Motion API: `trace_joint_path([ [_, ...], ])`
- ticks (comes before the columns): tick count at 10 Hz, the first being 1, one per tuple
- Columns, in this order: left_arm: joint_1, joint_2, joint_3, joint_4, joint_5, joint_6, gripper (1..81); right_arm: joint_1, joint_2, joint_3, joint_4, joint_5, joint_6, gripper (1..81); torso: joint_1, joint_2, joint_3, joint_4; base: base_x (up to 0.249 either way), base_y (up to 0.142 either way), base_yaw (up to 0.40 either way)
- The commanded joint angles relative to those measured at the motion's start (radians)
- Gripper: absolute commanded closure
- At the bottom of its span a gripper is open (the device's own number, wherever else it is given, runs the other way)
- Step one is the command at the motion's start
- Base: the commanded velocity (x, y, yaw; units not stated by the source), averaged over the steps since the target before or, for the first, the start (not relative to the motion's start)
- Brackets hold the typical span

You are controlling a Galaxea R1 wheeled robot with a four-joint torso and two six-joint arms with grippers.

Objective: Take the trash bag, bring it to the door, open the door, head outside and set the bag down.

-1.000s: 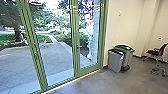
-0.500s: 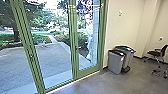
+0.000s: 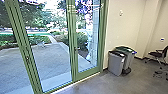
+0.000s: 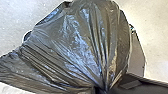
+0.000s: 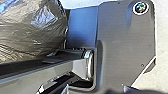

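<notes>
The dark trash bag (image 4: pixel 75 42) bulges large in the left wrist view, its plastic drawn into tight folds toward a gathered neck. At that neck my left gripper (image 4: pixel 101 90) is shut on the bag. Part of the same bag (image 5: pixel 35 27) shows in the right wrist view, beside the robot's own plate and bar. Ahead in the head view stands the glass door (image 3: pixel 87 73) with its green frame, and a small dark handle (image 3: pixel 76 49) sits on the upright. The door looks closed.
Two grey bins (image 3: pixel 116 63) stand against the cream wall (image 3: pixel 125 27) right of the door. An office chair (image 3: pixel 158 54) is farther right on the grey floor (image 3: pixel 107 85). Beyond the glass lie a paved yard (image 3: pixel 52 58), bushes and trees.
The head camera has moved: the green uprights at left have shifted leftward in the picture and the bins sit slightly lower. The door looks unchanged.
</notes>
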Motion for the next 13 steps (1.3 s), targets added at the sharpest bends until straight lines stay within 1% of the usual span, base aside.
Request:
trace_joint_path([
  [1,-0.066,0.005,0.004,0.000,0.065,0.005,81.1,0.055,0.006,0.006,-0.007,-0.057,-0.002,1.0,0.000,0.000,0.000,0.000,0.158,0.000,0.000],
  [13,-0.067,0.005,0.004,-0.002,0.061,0.006,81.1,0.051,0.005,0.001,-0.005,-0.055,0.000,1.0,0.000,0.000,0.000,0.000,0.158,0.000,0.000],
])
